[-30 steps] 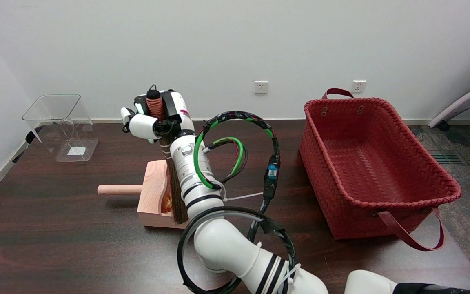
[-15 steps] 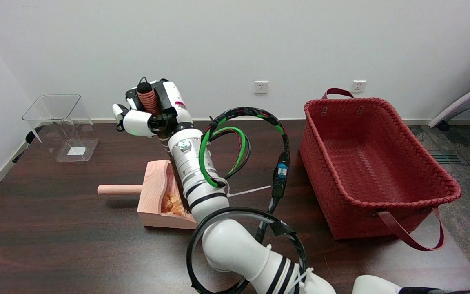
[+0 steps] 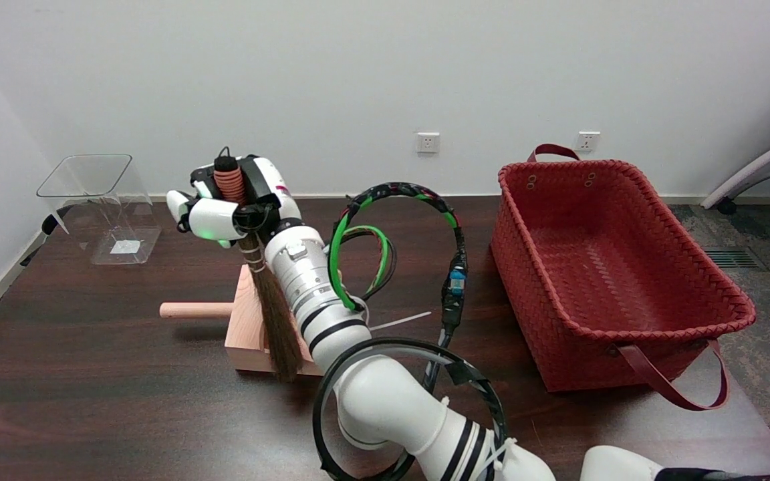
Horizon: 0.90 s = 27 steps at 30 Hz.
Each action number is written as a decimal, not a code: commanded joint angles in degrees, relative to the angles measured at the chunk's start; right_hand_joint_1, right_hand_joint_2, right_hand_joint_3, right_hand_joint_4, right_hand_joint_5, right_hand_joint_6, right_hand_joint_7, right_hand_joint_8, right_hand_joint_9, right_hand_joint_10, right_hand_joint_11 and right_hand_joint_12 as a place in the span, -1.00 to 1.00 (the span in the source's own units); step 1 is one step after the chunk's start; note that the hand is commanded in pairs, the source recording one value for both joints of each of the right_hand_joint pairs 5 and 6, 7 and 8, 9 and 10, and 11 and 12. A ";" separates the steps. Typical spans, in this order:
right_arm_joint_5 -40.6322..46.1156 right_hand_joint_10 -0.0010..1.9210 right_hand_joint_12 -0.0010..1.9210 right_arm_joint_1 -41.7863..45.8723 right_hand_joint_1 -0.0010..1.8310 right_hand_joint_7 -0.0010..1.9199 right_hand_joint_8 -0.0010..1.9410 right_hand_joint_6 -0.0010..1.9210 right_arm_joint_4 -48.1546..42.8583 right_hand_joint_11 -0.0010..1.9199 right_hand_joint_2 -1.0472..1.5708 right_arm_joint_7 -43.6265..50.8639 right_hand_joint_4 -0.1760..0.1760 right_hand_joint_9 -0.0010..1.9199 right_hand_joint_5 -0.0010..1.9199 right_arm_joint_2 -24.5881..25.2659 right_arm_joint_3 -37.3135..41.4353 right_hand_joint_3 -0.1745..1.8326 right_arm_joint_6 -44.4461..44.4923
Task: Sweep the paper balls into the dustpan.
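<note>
Change: the right hand (image 3: 224, 204) has swung toward the table's left edge since half a second ago, and the broom's bristles now cover the dustpan's mouth, hiding the orange paper seen there before.
Right hand: fingers wrapped tight round the broom (image 3: 271, 310) handle, brush hanging down.
Broom: bristle tips at the front lip of the dustpan; I can't tell if they touch the table (image 3: 91, 374).
Dustpan (image 3: 244, 321): wooden, mid-table, round handle pointing at the left edge.
Paper balls: out of sight.
Basket (image 3: 612, 280): red woven, at the right edge.
Clear container (image 3: 101, 207): far left corner.
</note>
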<state>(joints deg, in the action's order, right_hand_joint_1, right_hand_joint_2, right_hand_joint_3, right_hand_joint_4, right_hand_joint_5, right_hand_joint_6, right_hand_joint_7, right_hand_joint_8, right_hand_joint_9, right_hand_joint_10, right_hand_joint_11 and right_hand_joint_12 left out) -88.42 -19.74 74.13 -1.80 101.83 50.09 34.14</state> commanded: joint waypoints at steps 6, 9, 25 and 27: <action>6.22 1.00 1.00 -3.77 0.43 1.00 0.98 1.00 -6.97 1.00 0.62 -0.37 0.00 1.00 1.00 0.02 -1.97 -0.22 -1.57; 6.22 1.00 1.00 -3.36 0.43 1.00 0.98 1.00 -6.76 1.00 0.63 -0.37 0.00 1.00 1.00 0.23 -2.07 -0.23 -1.56; 5.82 1.00 1.00 -3.24 0.42 1.00 0.98 1.00 -0.05 1.00 0.67 -0.37 0.00 1.00 1.00 0.22 -3.79 -0.30 -4.12; 5.82 1.00 1.00 -3.97 0.42 1.00 0.98 1.00 0.25 1.00 0.67 -0.37 0.00 1.00 1.00 0.06 -4.10 -0.31 -4.12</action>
<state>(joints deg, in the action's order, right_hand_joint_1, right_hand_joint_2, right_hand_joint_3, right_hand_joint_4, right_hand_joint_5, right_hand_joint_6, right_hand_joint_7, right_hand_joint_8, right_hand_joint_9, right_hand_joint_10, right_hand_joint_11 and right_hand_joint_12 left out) -83.08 -21.95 71.23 -2.27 101.95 47.81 31.51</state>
